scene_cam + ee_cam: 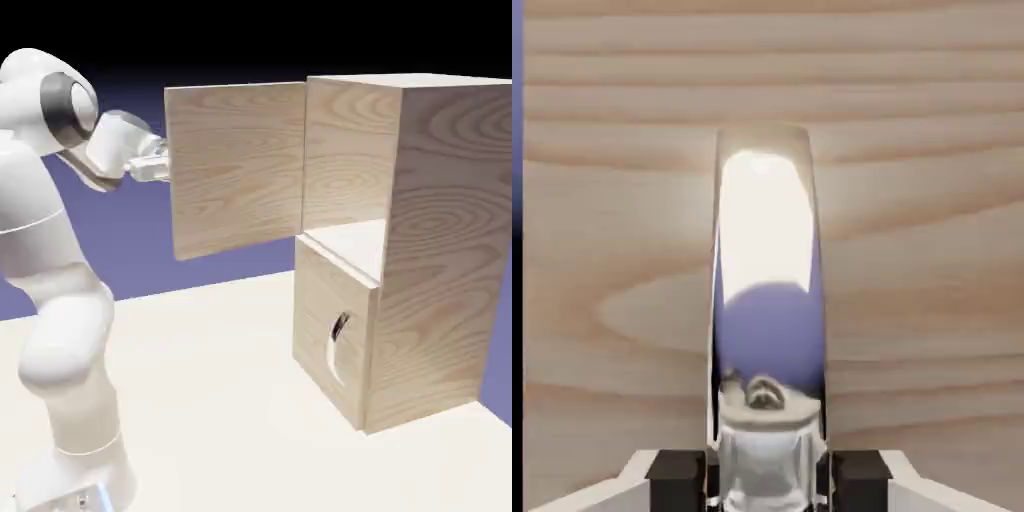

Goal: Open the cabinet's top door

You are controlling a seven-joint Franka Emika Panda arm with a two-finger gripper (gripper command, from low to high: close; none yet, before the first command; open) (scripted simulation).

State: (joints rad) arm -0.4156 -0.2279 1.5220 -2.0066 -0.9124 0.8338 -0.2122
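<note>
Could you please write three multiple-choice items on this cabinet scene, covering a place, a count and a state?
1. Where is the gripper?
A. at the lower door
B. at the top door's outer edge
C. on the table

2. How many doors does the cabinet have?
A. two
B. three
C. four

3. The top door is
A. shut
B. missing
C. swung open

Key: B, the hand meets the panel's free edge; A, one open panel above the closed lower door; C, the upper compartment lies exposed, with the handle clamped between the fingertips.
</note>
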